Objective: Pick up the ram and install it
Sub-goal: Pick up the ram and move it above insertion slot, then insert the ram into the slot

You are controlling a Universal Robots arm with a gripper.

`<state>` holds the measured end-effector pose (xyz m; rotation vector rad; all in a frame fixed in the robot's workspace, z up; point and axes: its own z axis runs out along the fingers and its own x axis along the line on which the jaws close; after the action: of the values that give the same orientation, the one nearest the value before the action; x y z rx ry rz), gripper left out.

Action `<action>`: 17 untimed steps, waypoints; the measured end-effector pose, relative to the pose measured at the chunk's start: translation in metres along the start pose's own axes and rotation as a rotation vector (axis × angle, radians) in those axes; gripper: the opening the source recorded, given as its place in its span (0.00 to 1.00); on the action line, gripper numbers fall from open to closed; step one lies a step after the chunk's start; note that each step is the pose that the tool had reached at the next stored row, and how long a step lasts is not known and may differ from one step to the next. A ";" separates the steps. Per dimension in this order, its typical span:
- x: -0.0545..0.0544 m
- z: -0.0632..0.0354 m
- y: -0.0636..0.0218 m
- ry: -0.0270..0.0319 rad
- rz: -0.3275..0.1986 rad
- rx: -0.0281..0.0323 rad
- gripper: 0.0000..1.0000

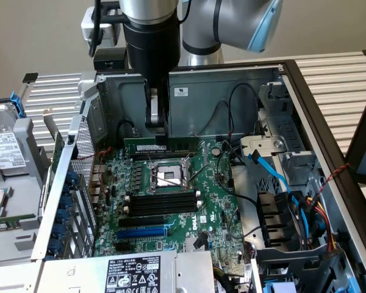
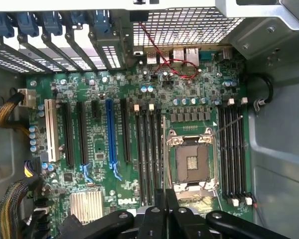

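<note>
Currently: pincer (image 1: 157, 128) clamped on the ram (image 1: 177, 146) at mid-length, stick directly beneath it, long axis parallel to the black slots (image 2: 148, 154) underneath.

Case (image 1: 201, 104) was matt grey sheet metal, motherboard (image 2: 189, 89) glossy green, ram (image 1: 177, 146) bore white paper label, end effector (image 1: 157, 135) matt black.

Ext. cam: high, angled into PC case (image 1: 125, 101). Wrist cam: nearer, straight down. Both share motherboard (image 1: 210, 183) (image 2: 97, 144).
</note>
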<state>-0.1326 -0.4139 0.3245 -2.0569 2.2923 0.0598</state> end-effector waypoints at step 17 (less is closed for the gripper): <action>0.002 0.0025 0.0001 -0.0011 0.000 0.0000 0.12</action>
<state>-0.1328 -0.4153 0.3219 -2.0564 2.2916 0.0609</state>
